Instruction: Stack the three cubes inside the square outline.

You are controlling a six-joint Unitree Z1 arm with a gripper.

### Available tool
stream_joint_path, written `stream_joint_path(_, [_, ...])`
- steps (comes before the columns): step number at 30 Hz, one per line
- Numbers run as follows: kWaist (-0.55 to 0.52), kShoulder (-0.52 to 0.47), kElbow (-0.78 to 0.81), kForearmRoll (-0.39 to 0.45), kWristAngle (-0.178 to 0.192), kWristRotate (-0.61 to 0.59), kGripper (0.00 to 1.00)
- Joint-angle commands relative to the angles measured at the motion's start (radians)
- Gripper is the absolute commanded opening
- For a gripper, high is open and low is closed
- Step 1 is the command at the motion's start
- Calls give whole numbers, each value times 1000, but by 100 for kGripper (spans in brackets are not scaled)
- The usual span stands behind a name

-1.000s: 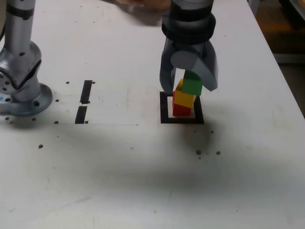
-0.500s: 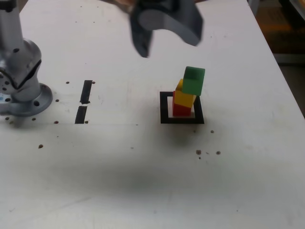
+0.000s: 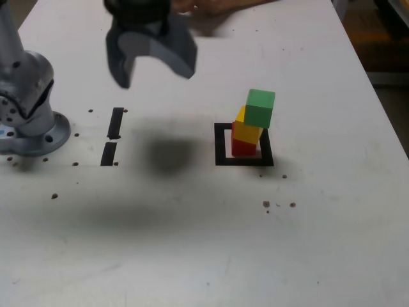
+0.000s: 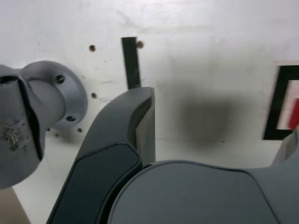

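The three cubes stand as a stack inside the square outline (image 3: 221, 144) in the exterior view: the red cube (image 3: 243, 148) at the bottom, the yellow cube (image 3: 248, 132) on it, and the green cube (image 3: 260, 107) on top, shifted a little to that view's right. My gripper (image 3: 153, 75) hangs open and empty, high above the table and well to the exterior view's left of the stack. In the wrist view one dark finger (image 4: 140, 123) fills the foreground. The square outline (image 4: 273, 102) and a sliver of the red cube (image 4: 294, 114) show at the picture's edge.
The arm's grey base (image 3: 29, 115) stands at the exterior view's left and also shows in the wrist view (image 4: 46, 98). Two short black tape strips (image 3: 114, 134) lie between base and stack. A person's hand (image 3: 211, 6) rests at the far table edge. Small dark specks dot the table.
The gripper has let go of the green cube, opened wide, risen and swung toward the exterior view's left, away from the stack. The stack has stayed standing.
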Motion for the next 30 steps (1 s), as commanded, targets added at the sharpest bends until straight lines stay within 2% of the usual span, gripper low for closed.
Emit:
stream_joint_path(1, [9,-8,32,-33,-12,5,99])
stream_joint_path(8, [43,16,203,-266,-77,34,99])
stream_joint_path(15, [48,79,279,-391,-103,43,99])
stream_joint_path(22, [49,86,334,-480,-109,43,99])
stream_joint_path(30, [49,83,359,-500,-110,43,99])
